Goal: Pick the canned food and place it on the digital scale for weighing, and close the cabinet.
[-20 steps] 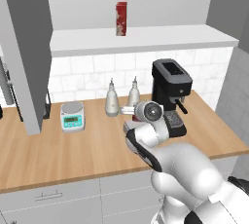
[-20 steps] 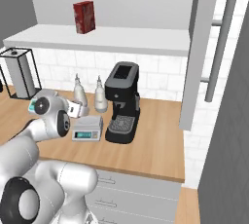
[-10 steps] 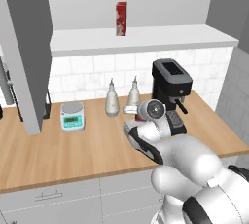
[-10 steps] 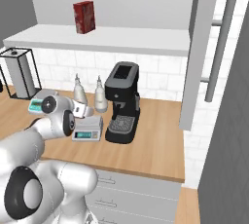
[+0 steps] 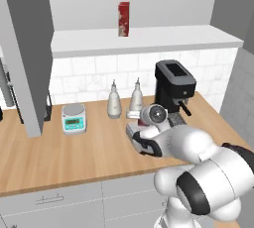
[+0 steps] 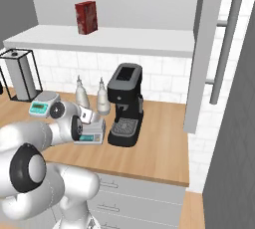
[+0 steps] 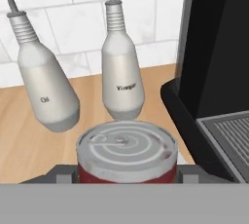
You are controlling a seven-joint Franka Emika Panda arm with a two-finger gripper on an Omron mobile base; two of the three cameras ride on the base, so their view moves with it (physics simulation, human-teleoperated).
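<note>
From my seat, the hand view puts the canned food (image 7: 126, 152) right at the bottom, ringed top up, sitting between the two dark finger tips; the gripper (image 7: 126, 173) looks to be pinching the can from both sides. In the base views the hand sits low over the wooden counter (image 5: 74, 157), just above a second, rectangular digital scale (image 6: 91, 131) beside the black coffee machine (image 5: 173, 85).

Compared with a second ago, the arm's elbow has swung round and bulks larger in both base views, while the hand has barely shifted along the counter; the jaws hold the same spread.

Just behind the can stand the Vinegar bottle (image 7: 121, 72) and the Oil bottle (image 7: 46, 89), against the tiled wall. Further left is a round-platform scale (image 5: 73, 119) with a teal display. The cabinet (image 5: 27, 48) door stands open, and a red carton (image 5: 124, 19) sits on the shelf inside, unmoved.
</note>
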